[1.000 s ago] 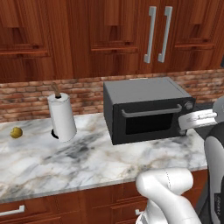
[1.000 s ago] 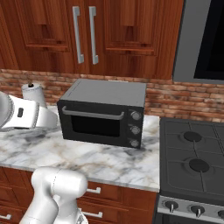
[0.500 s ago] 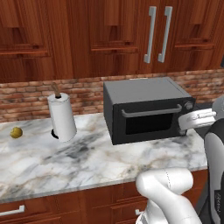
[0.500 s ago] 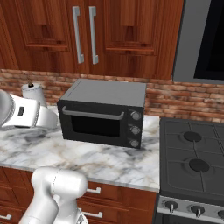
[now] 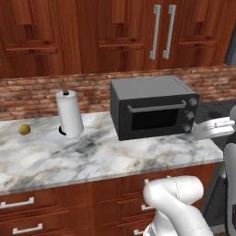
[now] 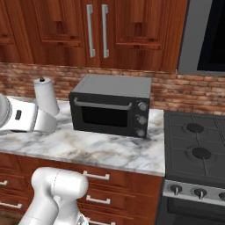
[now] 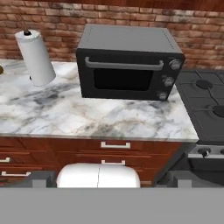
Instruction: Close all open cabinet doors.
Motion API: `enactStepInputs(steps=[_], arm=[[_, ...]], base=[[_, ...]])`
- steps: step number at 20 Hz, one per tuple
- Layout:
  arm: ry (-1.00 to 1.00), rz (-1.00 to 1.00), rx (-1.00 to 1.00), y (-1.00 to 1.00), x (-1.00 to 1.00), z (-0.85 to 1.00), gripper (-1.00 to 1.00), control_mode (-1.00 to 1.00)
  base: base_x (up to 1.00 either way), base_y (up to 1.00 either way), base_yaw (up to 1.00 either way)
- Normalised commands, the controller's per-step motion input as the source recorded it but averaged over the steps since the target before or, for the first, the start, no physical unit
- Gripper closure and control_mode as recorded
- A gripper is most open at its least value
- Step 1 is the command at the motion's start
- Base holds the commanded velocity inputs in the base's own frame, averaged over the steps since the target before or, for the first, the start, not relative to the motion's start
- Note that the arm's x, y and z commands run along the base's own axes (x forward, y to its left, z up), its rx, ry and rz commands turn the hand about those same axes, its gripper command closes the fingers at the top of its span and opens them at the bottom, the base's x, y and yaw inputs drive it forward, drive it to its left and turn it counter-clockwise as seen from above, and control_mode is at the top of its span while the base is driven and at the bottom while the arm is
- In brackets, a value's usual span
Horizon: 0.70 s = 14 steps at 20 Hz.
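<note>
Two cabinet doors (image 5: 138,34) flush above toaster oven (image 6: 112,105) | tool state: cannot tell

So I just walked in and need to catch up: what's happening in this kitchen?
The robot arm is held back from the marble counter, handling nothing. The cabinet doors in view above the toaster oven look shut, their bar handles side by side. A paper towel roll and a small yellow fruit sit on the counter, the stove beside it.
</note>
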Motion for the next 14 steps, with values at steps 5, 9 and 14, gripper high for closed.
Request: enactStepInputs(steps=[5,9,14], arm=[[0.00,0.00,0.00,0.00,0.00,0.00,-1.00,1.00],[0.00,0.00,0.00,0.00,0.00,0.00,-1.00,1.00],[0.00,0.00,0.00,0.00,0.00,0.00,-1.00,1.00]], base=[[-0.83,1.00,0.02],[-0.34,1.00,0.00],[-0.08,1.00,0.00]])
